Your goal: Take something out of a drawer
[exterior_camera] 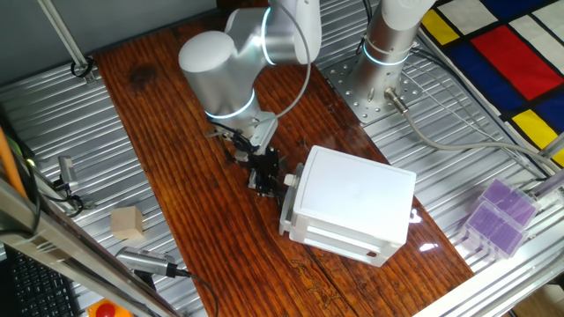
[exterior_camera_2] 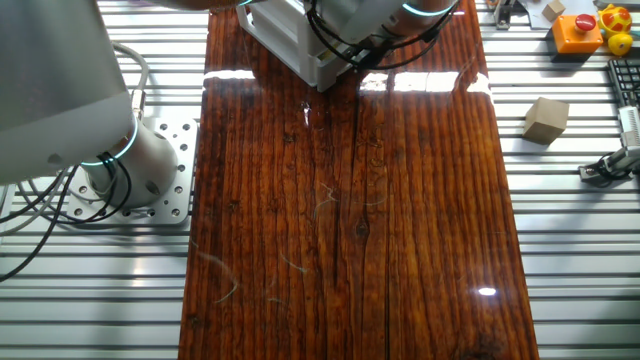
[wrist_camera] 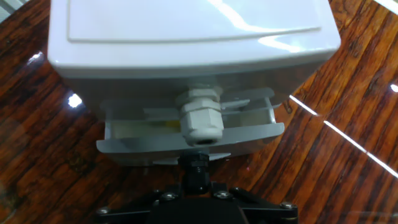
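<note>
The white two-drawer box (exterior_camera: pixel 357 198) stands on the wooden table (exterior_camera: pixel 176 132). It also shows at the top edge of the other fixed view (exterior_camera_2: pixel 290 35). In the hand view its lower drawer (wrist_camera: pixel 186 138) is pulled out a little, with the upper one's pale round knob (wrist_camera: pixel 200 117) facing me. A bit of something yellow (wrist_camera: pixel 169 126) shows inside the gap. My gripper (exterior_camera: pixel 267 172) is right at the lower drawer's black knob. Its black fingertips (wrist_camera: pixel 198 165) are around that knob, just below the pale one.
A tan wooden cube (exterior_camera: pixel 126 223) lies on the metal slats left of the table and also shows in the other fixed view (exterior_camera_2: pixel 546 120). A purple box (exterior_camera: pixel 498 216) sits at the right. An orange and yellow toy (exterior_camera_2: pixel 580 30) and tools lie at the slats' edge.
</note>
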Controlling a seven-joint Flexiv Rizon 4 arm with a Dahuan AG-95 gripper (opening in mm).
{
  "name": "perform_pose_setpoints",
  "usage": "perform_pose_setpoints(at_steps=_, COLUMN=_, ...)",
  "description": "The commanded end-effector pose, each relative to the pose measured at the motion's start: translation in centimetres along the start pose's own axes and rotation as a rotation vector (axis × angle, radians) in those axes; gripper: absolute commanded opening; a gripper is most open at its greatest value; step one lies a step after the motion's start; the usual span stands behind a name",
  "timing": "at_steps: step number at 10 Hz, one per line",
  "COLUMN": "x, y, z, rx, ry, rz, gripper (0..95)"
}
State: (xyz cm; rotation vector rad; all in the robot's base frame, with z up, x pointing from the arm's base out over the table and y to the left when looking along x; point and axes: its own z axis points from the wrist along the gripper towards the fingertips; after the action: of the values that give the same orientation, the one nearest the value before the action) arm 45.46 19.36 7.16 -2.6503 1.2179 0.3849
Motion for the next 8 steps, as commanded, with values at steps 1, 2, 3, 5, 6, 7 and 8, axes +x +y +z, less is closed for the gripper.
perform_pose_setpoints(at_steps=1, x=0.34, y=0.09, z=0.04, rx=0.000, ry=0.000, rz=-0.002, gripper=0.0)
perform_pose_setpoints(at_steps=2, x=0.47, y=0.16, z=-0.07, rx=-0.002, ry=-0.001, rz=-0.004, gripper=0.0)
perform_pose_setpoints(at_steps=3, x=0.57, y=0.21, z=-0.17, rx=-0.002, ry=-0.002, rz=-0.007, gripper=0.0)
perform_pose_setpoints(at_steps=5, x=0.76, y=0.32, z=-0.23, rx=-0.005, ry=0.004, rz=-0.005, gripper=0.0)
perform_pose_setpoints(at_steps=6, x=0.90, y=0.37, z=-0.22, rx=-0.006, ry=0.006, rz=-0.004, gripper=0.0)
perform_pose_setpoints(at_steps=7, x=1.05, y=0.40, z=-0.20, rx=-0.006, ry=0.005, rz=-0.005, gripper=0.0)
perform_pose_setpoints(at_steps=8, x=1.12, y=0.42, z=-0.21, rx=-0.006, ry=0.005, rz=-0.006, gripper=0.0)
